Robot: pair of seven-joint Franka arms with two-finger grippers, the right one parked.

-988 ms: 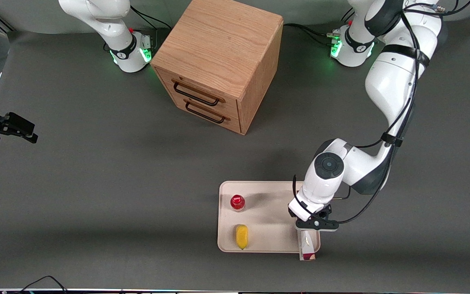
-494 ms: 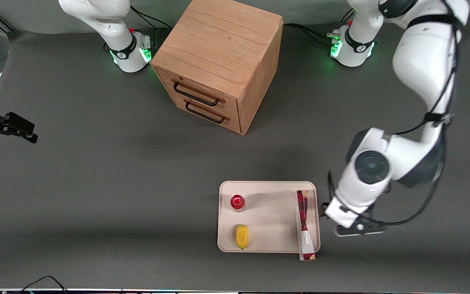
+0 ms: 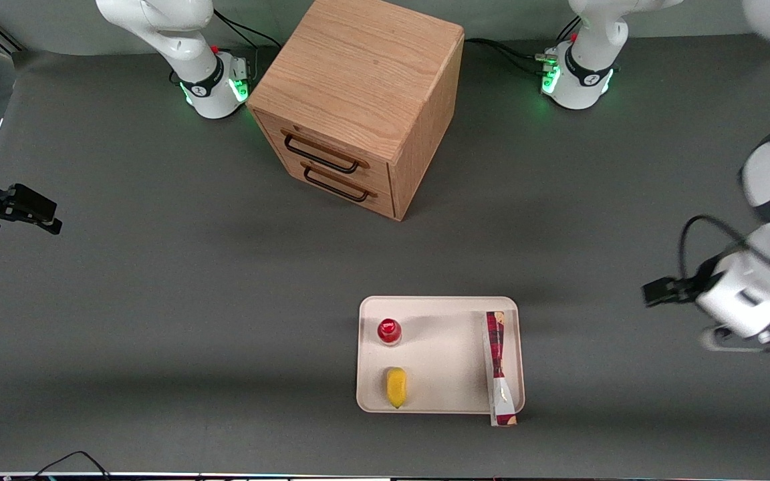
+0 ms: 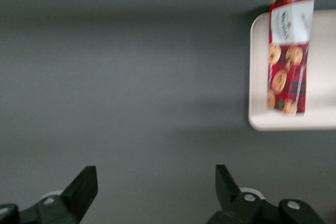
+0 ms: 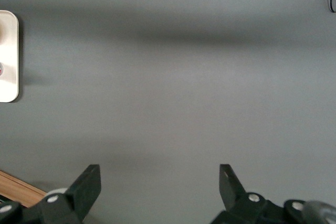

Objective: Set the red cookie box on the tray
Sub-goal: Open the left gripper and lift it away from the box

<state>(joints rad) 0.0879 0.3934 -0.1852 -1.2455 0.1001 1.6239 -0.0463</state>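
The red cookie box point(image 3: 497, 367) lies flat on the cream tray point(image 3: 445, 361), along the tray's edge toward the working arm's end. Its end nearest the front camera sticks out a little over the rim. The left wrist view also shows the cookie box point(image 4: 287, 51), red with cookie pictures, resting on the tray point(image 4: 325, 72). My left gripper point(image 3: 752, 339) hangs over bare table well away from the tray, toward the working arm's end. The gripper point(image 4: 155, 174) is open with nothing between its fingers.
A small red-capped bottle point(image 3: 389, 331) and a yellow item point(image 3: 396, 386) sit on the tray's other half. A wooden two-drawer cabinet point(image 3: 358, 100) stands farther from the front camera than the tray. The right wrist view catches the tray's edge point(image 5: 8, 56).
A second ago the gripper was right over the cookie box on the tray. It has swung away toward the working arm's end of the table. The box has stayed put.
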